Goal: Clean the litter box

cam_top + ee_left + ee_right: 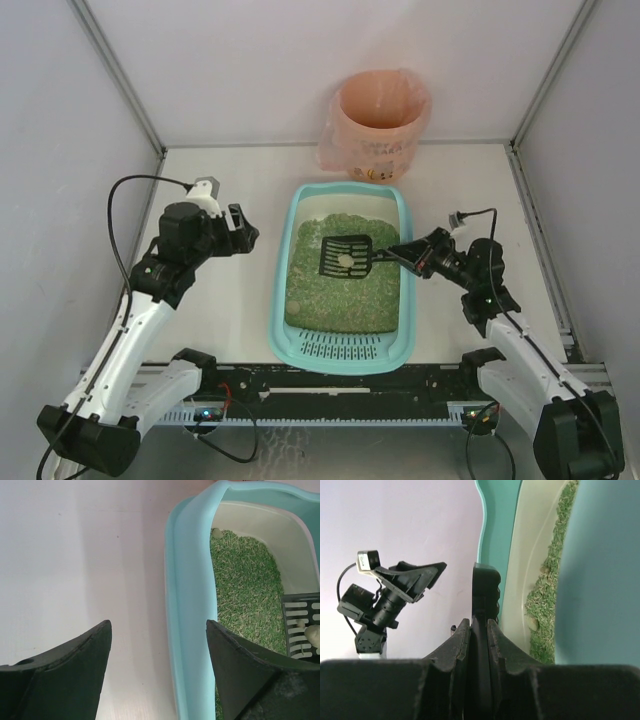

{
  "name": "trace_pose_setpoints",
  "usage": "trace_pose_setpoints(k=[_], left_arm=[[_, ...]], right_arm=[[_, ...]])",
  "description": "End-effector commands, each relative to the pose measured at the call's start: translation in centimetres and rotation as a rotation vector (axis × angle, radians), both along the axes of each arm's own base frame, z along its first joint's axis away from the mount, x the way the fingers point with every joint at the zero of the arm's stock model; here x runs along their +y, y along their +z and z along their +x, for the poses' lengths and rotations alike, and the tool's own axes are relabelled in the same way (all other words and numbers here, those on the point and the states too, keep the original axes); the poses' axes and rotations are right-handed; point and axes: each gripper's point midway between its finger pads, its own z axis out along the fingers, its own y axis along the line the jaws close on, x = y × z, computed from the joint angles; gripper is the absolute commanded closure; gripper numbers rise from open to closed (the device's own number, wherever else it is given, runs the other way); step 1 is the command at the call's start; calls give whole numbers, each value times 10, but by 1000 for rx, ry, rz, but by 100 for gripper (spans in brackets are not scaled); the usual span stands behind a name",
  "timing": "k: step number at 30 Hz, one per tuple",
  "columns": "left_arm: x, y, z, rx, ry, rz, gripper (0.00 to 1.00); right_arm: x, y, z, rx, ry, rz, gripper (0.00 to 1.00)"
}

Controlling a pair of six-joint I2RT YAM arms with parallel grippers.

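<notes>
The light-teal litter box (279, 290) lies in the middle of the table, green litter (345, 300) inside and a slotted grate (342, 347) at its near end. A black slotted scoop (345, 255) hovers over the litter carrying a pale clump (345, 264). My right gripper (402, 252) is shut on the scoop's handle (485, 590), the right gripper (479, 625) pressing it from both sides. My left gripper (243, 232) stands open just left of the box. In the left wrist view the left gripper (158, 625) straddles the box's left rim (190, 605), touching nothing; the scoop (300, 617) shows at far right.
A round bin lined with a pink bag (380, 120) stands behind the box against the back wall. Pale enclosure walls close in the left, right and back. A black cable (125, 215) loops off the left arm.
</notes>
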Motion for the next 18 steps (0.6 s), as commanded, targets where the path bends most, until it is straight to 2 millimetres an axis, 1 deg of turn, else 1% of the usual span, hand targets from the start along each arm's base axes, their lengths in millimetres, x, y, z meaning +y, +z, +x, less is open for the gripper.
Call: trace_pose_setpoints(k=[1, 2, 4, 5, 6, 7, 8, 9, 11, 12, 13, 14, 15, 16, 17, 18], left_arm=[[-2, 1, 2, -27, -29, 2, 21], [-1, 0, 2, -24, -23, 5, 21], [0, -3, 3, -15, -15, 12, 21], [0, -3, 3, -13, -16, 14, 22], [0, -3, 3, -9, -18, 13, 22], [0, -3, 3, -10, -20, 14, 22], [0, -3, 3, -10, -19, 14, 22], [0, -4, 3, -8, -17, 16, 22], [2, -4, 3, -10, -10, 18, 22], [1, -5, 3, -9, -13, 18, 22], [1, -4, 3, -9, -14, 18, 22], [0, -4, 3, -8, -19, 16, 22], [0, -3, 3, -11, -24, 17, 23], [-1, -3, 2, -14, -30, 17, 23], [-3, -2, 2, -21, -41, 13, 24], [-5, -1, 1, -25, -56, 10, 24]], right_arm=[[-19, 8, 9, -25, -93, 16, 100], [-17, 16, 7, -58, -76, 41, 100], [1, 33, -3, -123, 38, 35, 100], [4, 34, -5, -131, 68, 19, 100], [-2, 31, -3, -116, 43, 8, 100], [-14, 22, 3, -77, -25, 1, 100], [-23, 18, 7, -59, -79, 3, 100], [-23, 19, 6, -68, -84, 10, 100], [-1, 29, -4, -117, 27, -8, 100], [9, 30, -10, -127, 90, -31, 100], [7, 30, -12, -126, 89, -51, 100], [-6, 22, -5, -96, 14, -79, 100], [-23, 11, 1, -31, -80, -97, 100], [-36, 4, 4, 2, -144, -91, 100], [-40, 3, 4, 4, -169, -66, 100], [-37, 11, 3, -19, -155, -39, 100]])
